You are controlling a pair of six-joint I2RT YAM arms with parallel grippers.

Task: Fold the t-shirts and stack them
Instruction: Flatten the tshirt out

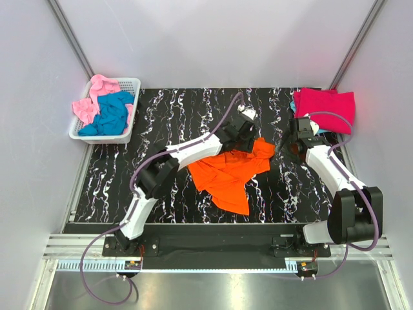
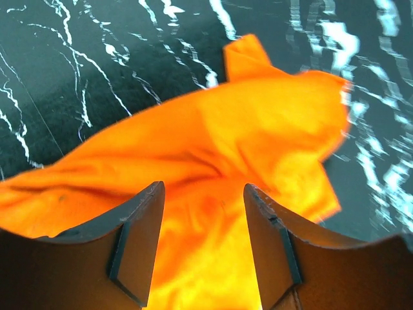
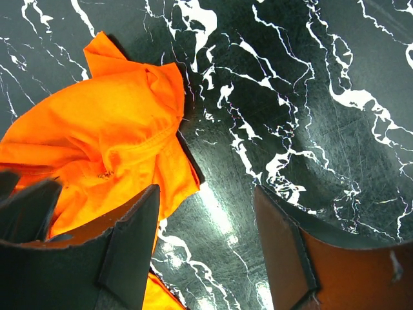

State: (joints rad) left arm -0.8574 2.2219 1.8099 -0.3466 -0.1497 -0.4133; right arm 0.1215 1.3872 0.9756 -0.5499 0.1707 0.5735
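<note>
The main risk I see is a bad grasp of the orange shirt (image 1: pixel 226 171). The left pincer (image 2: pixel 203 194) is open, its two fingers apart, right above the crumpled cloth at the upper edge of the shirt. If it closes here, it may catch several layers together. Then the shirt would come up as a bunch and not spread flat.

The right pincer (image 3: pixel 206 194) is open too, with nothing between its fingers. It hangs over the bare table (image 1: pixel 161 116), just beside the right edge of the shirt. If it closes at this place, I think it will miss the cloth, or take only a thin corner that slips out. A pull by one arm alone could also drag the shirt toward the folded crimson shirt (image 1: pixel 326 103) at the upper right and disturb it.

The orange shirt lies in the middle of the table, between the two arms. It is not folded. It is wrinkled, with layers overlapping, and a long part reaches to the lower middle of the top view. One short sleeve or corner sticks out at its upper right.

The teal shirt (image 1: pixel 113 116) and the light pink shirt (image 1: pixel 97 87) lie heaped in the white basket (image 1: pixel 97 137) at the upper left.
</note>
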